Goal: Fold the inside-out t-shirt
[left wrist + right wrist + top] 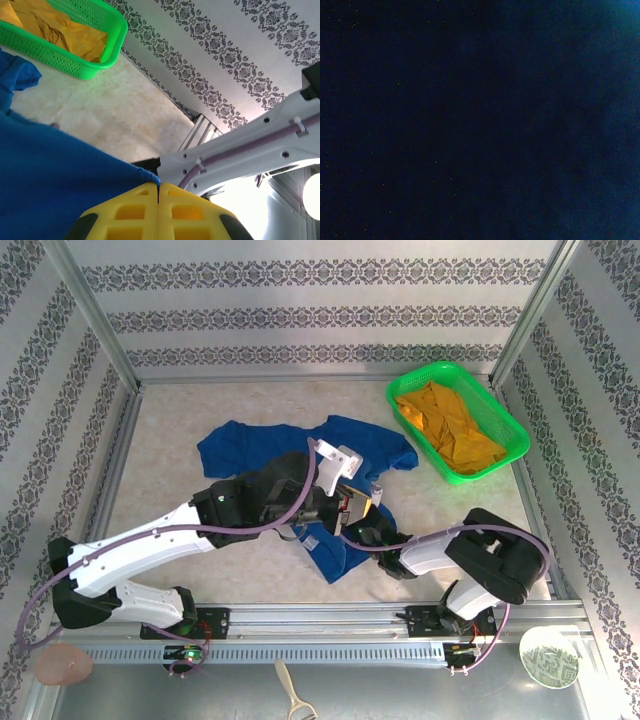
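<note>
right gripper (368,536) lower centre, buried in blue cloth, grip state impossible to tell | left gripper (158,184) just above, clamped on hem of inside-out t-shirt (250,445) | crumpled mid-frame, long axis running from grippers toward upper left | green basket (457,420) upper right

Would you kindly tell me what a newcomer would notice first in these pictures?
A crumpled royal-blue t-shirt lies mid-table, the left arm and right arm reaching onto it. The left claw is shut on its edge. Far right, a green basket holds an orange-yellow garment.
</note>
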You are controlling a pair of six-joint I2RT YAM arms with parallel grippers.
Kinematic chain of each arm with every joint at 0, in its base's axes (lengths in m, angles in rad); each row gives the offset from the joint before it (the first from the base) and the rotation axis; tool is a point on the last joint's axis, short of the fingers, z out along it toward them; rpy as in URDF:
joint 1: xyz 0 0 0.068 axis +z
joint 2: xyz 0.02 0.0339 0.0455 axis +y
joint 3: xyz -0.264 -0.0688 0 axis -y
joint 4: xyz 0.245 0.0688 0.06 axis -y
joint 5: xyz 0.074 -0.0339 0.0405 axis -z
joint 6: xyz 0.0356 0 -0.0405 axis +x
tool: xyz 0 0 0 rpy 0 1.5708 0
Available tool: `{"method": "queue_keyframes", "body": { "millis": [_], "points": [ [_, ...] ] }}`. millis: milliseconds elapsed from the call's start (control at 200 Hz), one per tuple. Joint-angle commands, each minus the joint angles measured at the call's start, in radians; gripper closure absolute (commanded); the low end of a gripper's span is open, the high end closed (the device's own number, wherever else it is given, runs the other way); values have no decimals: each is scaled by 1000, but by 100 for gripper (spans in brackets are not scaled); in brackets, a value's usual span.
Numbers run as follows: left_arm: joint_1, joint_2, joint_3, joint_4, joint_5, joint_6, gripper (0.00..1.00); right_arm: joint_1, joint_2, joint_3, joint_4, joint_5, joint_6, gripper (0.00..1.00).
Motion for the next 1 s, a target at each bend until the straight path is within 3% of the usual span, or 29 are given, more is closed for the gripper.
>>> {"method": "queue_keyframes", "body": {
  "millis": [0, 155, 275, 435, 565, 739, 869, 994],
  "points": [
    [-12, 33, 50, 22, 20, 27, 100, 100, 16, 23, 44, 58, -38, 100],
    [-12, 65, 72, 13, 7, 44, 100, 255, 35, 4, 33, 247, -32, 100],
    [-12, 74, 77, 15, 12, 44, 100, 314, 50, -21, 1, 324, -6, 100],
    [-12, 60, 78, 15, 20, 36, 100, 224, 118, -8, 11, 214, 40, 100],
    [-12, 44, 70, 26, 38, 18, 100, 116, 164, 101, -19, 93, 26, 100],
    [-29, 33, 59, 78, 71, -21, 100, 23, 203, 214, -93, 25, 10, 100],
    [-65, 38, 97, 86, 81, -23, 100, -12, 219, 256, -133, -1, 14, 73],
    [-89, 7, 120, 65, 48, -10, 100, -42, 196, 210, -120, -13, 24, 69]
  ]
}}
